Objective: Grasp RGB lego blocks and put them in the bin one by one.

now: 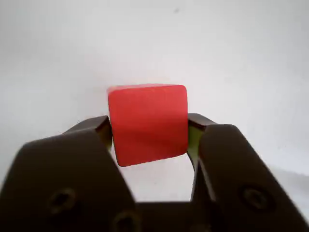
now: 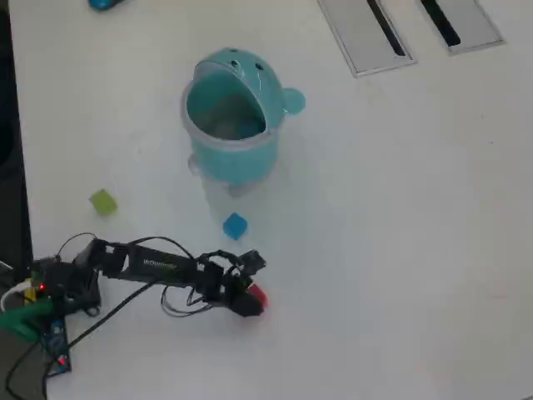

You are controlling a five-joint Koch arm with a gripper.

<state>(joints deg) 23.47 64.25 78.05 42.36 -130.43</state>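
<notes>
A red lego block [image 1: 147, 124] fills the gap between my two dark jaws in the wrist view, and my gripper [image 1: 149, 126] is shut on it. The overhead view shows the same red block [image 2: 257, 294] at the tip of my gripper [image 2: 253, 298], low over the white table at lower centre. A blue block [image 2: 236, 226] lies just above my gripper, between it and the bin. At the left sits a yellow-green block [image 2: 103, 201]. The teal bin [image 2: 234, 150] stands upright at upper centre, its lid flipped open.
Two flat grey panels [image 2: 365, 33] with dark slots lie at the top right in the overhead view. My arm's base and its wires [image 2: 50, 304] occupy the lower left. A dark edge [image 2: 12, 125] runs down the table's left side.
</notes>
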